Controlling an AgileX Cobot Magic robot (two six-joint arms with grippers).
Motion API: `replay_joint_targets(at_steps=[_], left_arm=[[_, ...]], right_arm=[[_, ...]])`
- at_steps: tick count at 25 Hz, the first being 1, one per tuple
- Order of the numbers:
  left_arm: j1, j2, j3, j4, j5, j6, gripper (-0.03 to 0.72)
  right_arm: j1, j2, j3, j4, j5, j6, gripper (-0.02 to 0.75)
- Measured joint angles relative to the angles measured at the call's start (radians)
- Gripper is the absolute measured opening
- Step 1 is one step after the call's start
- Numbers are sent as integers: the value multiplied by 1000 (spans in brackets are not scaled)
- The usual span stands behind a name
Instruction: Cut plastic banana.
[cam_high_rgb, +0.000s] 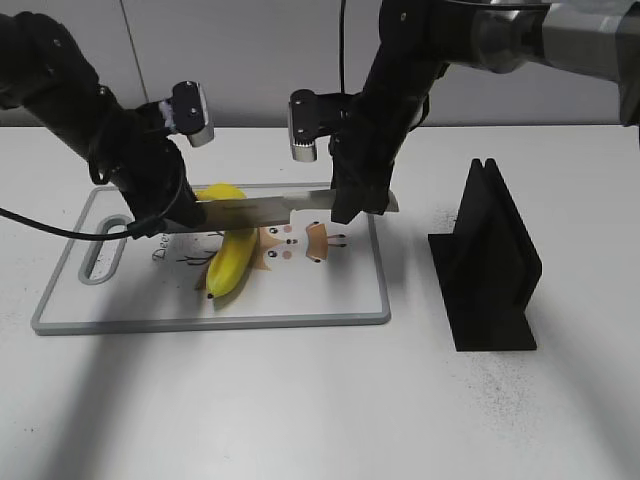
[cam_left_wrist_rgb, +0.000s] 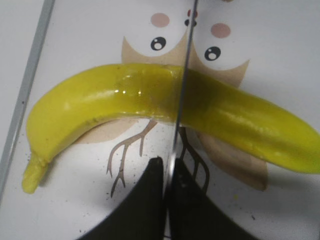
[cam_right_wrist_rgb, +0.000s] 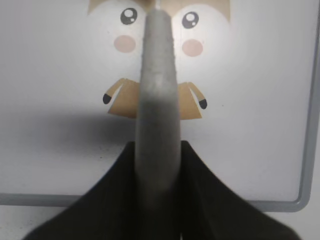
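The plastic banana (cam_high_rgb: 232, 255) is glossy yellow and lies on the white cutting board (cam_high_rgb: 330, 290) over a deer drawing. A knife (cam_high_rgb: 260, 208) lies level across the banana's upper part. Whether the blade touches the banana I cannot tell. My left gripper (cam_high_rgb: 175, 212) is shut on the blade's tip end. My right gripper (cam_high_rgb: 355, 205) is shut on the grey handle. In the left wrist view the thin blade (cam_left_wrist_rgb: 182, 75) runs from the jaws (cam_left_wrist_rgb: 169, 172) across the banana (cam_left_wrist_rgb: 125, 95). In the right wrist view the jaws (cam_right_wrist_rgb: 157, 150) clamp the handle (cam_right_wrist_rgb: 157, 75) above the board (cam_right_wrist_rgb: 260, 125).
A black knife stand (cam_high_rgb: 490, 265) stands on the white table to the right of the board. The board has a grey rim and a handle slot (cam_high_rgb: 100, 262) at its left end.
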Motion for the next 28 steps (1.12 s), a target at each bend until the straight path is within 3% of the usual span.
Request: replay_joint_targets(at_steps=[13,28], left_arm=[[-6,-26,2,22,5,3,-16],[-7,-242,5,39,84,-8,-21]], right_arm=[[1,-8,-15,-1,45,16,162],[6,-169,-55,-1,108,23,162]])
